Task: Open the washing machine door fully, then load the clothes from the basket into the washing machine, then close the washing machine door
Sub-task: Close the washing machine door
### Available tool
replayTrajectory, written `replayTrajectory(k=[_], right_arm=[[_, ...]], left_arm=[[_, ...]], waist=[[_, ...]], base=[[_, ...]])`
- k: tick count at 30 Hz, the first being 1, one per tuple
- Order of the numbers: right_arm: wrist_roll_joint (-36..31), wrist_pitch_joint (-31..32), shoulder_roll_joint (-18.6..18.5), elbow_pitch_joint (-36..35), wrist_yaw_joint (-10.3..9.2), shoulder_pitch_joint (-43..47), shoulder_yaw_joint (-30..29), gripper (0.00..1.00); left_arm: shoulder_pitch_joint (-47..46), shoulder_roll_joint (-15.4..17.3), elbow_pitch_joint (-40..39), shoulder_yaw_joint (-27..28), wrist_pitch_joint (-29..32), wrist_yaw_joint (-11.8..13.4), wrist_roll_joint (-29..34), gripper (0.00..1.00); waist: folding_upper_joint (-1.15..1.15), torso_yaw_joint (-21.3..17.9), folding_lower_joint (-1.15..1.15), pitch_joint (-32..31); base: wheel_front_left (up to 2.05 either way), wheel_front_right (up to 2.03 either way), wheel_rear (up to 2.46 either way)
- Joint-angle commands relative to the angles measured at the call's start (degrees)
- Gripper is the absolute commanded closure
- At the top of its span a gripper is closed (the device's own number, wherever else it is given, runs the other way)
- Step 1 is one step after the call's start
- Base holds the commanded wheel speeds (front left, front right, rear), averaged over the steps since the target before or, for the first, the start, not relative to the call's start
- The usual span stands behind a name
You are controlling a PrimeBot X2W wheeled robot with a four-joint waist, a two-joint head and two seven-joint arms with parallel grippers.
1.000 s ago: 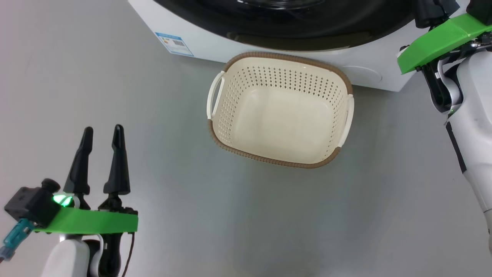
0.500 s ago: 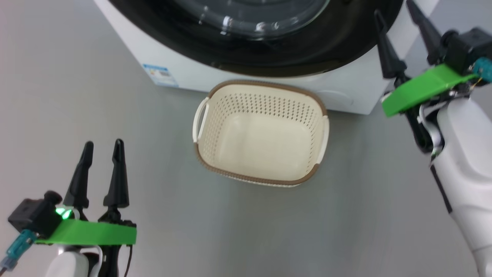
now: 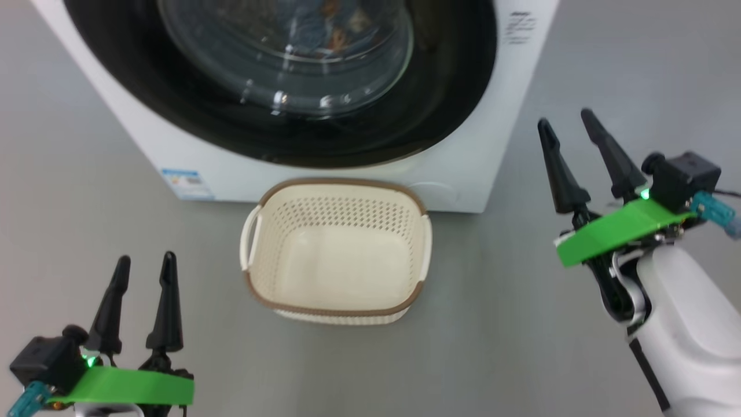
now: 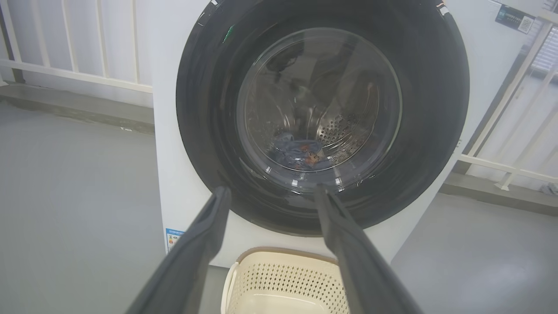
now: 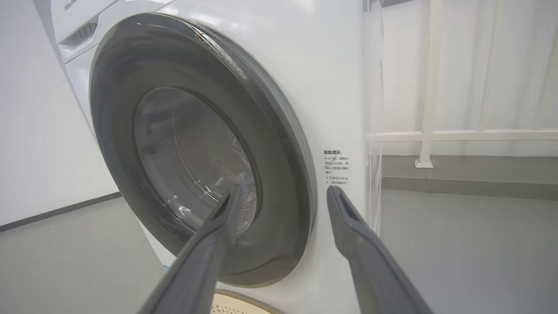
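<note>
The white washing machine [image 3: 463, 168] stands ahead with its round black washing machine door [image 3: 457, 87] lying flat against its front. Through the glass, the clothes [image 4: 301, 152] lie at the bottom of the steel drum, blue with orange marks. On the floor in front sits the cream basket [image 3: 336, 315], holding nothing. My left gripper [image 3: 145, 263] hovers open at the lower left, clear of the basket. Off the machine's right corner my right gripper [image 3: 564, 119] is raised and open, with nothing between its fingers.
Grey floor [image 3: 509, 347] surrounds the basket. A blue sticker [image 3: 186, 184] marks the machine's lower left corner. White railings [image 4: 78, 74] stand behind the machine on the left, and a white railing [image 5: 457, 135] with a curtain stands beside it on the right.
The head camera has tilted up, showing more of the door. My right gripper has opened and drawn back from the machine, rising slightly at the right. The left gripper has stayed open.
</note>
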Motion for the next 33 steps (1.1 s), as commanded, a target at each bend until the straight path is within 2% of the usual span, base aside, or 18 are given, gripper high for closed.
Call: replayTrajectory(k=[1,7,15,24,33], right_arm=[[0.29,-0.28,0.02,-1.91,-0.41,1.20,0.31,0.00],[1.30,-0.28,0.37,-5.07,-0.41,6.65,-0.18,0.00],[-0.65,-0.28,1.08,-7.67,-0.41,12.16,-2.11,0.00],[-3.71,-0.28,2.84,-10.71,-0.41,19.36,-6.00,0.00],[-5.83,-0.28,4.48,-11.46,-0.41,22.21,-8.13,0.00]], left_arm=[[-0.01,1.69,-1.09,2.32,-0.38,0.03,0.40,0.00],[2.29,0.88,-1.62,3.40,-0.38,0.03,0.84,0.00],[4.58,0.12,-3.01,4.18,-0.38,0.03,0.00,0.00],[5.87,-0.22,-3.75,4.51,-0.38,0.03,-0.11,0.00],[5.76,-1.10,-3.56,5.01,-0.38,0.03,0.33,0.00]], waist=[[0.00,-3.92,0.00,-3.84],[0.00,-7.58,0.00,-6.78],[0.00,-10.38,0.00,-9.20],[0.00,-11.41,0.00,-10.37],[0.00,-11.43,0.00,-10.40]], base=[[0.00,0.00,0.00],[0.00,0.00,0.00],[0.00,0.00,0.00],[0.00,0.00,0.00],[0.00,0.00,0.00]])
